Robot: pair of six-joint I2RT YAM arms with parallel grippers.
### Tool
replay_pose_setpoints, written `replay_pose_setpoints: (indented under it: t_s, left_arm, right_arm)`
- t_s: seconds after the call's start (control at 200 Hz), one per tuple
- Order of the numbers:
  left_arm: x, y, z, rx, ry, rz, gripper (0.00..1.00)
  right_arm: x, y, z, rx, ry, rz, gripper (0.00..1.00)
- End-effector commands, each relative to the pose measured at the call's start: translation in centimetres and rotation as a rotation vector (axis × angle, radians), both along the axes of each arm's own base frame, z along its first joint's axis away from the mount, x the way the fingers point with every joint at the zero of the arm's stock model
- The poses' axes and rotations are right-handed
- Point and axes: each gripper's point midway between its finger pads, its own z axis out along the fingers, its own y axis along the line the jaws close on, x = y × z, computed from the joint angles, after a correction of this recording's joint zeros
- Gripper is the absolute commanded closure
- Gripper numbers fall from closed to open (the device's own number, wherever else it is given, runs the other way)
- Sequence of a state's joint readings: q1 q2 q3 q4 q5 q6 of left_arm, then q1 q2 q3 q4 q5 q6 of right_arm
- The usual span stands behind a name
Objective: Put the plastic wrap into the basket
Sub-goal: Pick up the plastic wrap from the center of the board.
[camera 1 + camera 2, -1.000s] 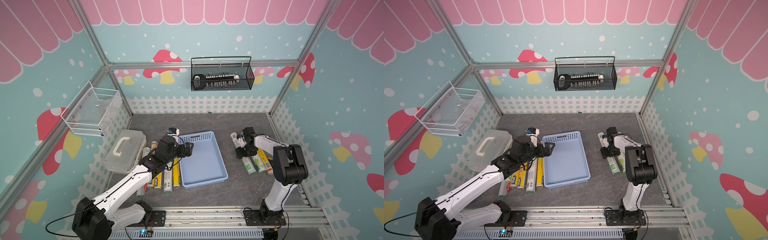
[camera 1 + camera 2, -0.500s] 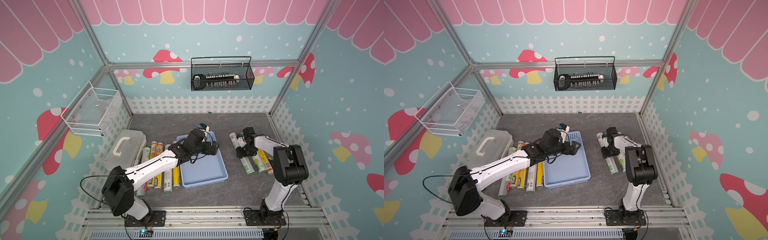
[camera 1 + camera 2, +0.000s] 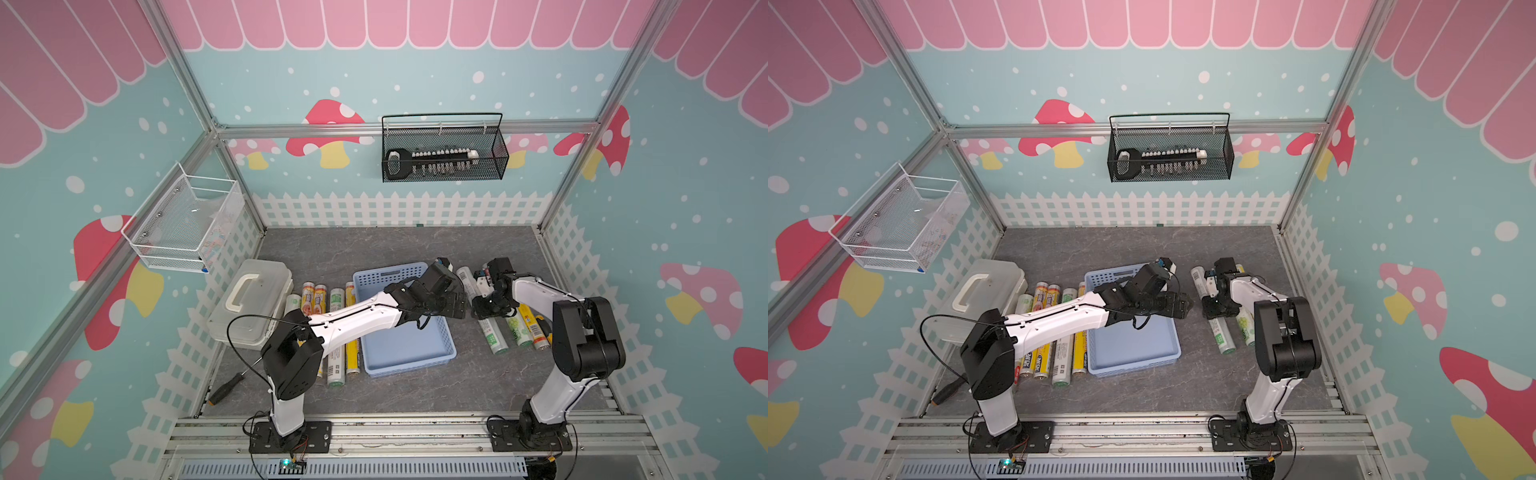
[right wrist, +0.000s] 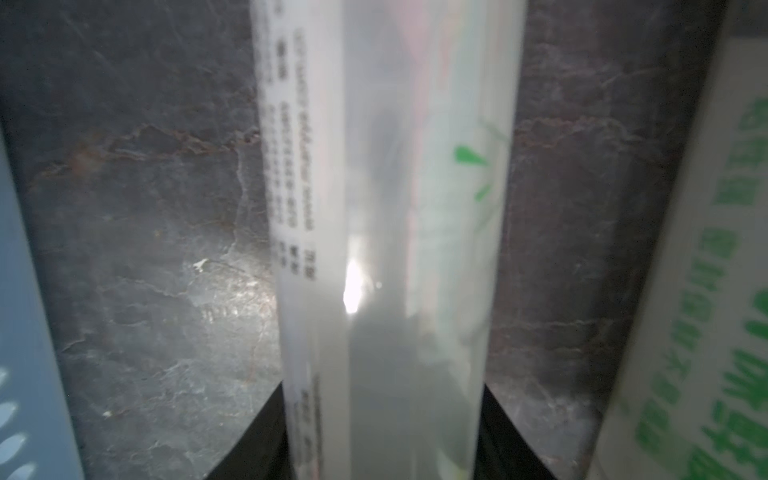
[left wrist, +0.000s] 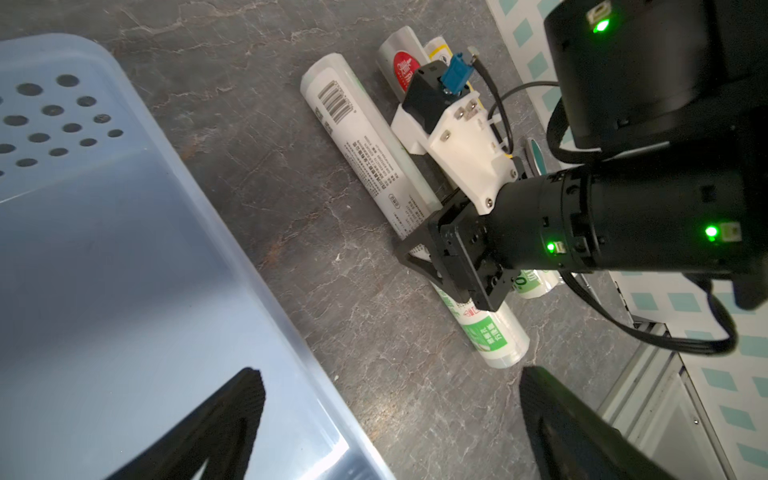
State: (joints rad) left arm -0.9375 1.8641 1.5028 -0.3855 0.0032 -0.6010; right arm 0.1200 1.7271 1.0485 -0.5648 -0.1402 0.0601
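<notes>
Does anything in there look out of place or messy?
Only the screwdriver: it lies alone at the near left corner of the table, away from the plastic wrap, which lies in tidy rows on either side of the blue basket.

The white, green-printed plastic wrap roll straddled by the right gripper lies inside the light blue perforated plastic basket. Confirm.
Wrong place. The white, green-printed plastic wrap roll straddled by the right gripper lies on the grey stone-patterned table, beside the light blue perforated plastic basket, not inside it, per the left wrist view.
</notes>
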Motion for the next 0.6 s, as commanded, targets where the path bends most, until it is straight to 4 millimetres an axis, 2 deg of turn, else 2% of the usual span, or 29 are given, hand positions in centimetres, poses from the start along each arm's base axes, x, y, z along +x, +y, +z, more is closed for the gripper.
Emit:
replay_pose_setpoints:
  t_s: [0.0,0.125,0.355,0.5,0.595]
  left_arm:
    - [-0.1,-0.4,0.0,-0.001,0.02,0.026,0.01]
    - [-0.1,0.1,0.2,0.003,0.009,0.039,0.01]
    - [0.2,1.5,2.4,-0.013,-0.072,0.075,0.01]
    - [0.3,3.6,4.6,-0.062,-0.17,0.116,0.01]
    - [0.5,6.0,5.5,-0.087,-0.222,0.172,0.01]
  right_arm:
    - [0.6,1.2,2.8,0.068,-0.093,-0.018,0.68]
    - [0.0,1.8,4.6,0.126,-0.139,-0.048,0.72]
    - [-0.8,3.7,9.9,0.291,-0.246,-0.072,0.74]
    - [-1.3,6.3,13.3,0.469,-0.264,-0.066,0.75]
    - [-1.6,8.5,15.0,0.574,-0.251,-0.07,0.75]
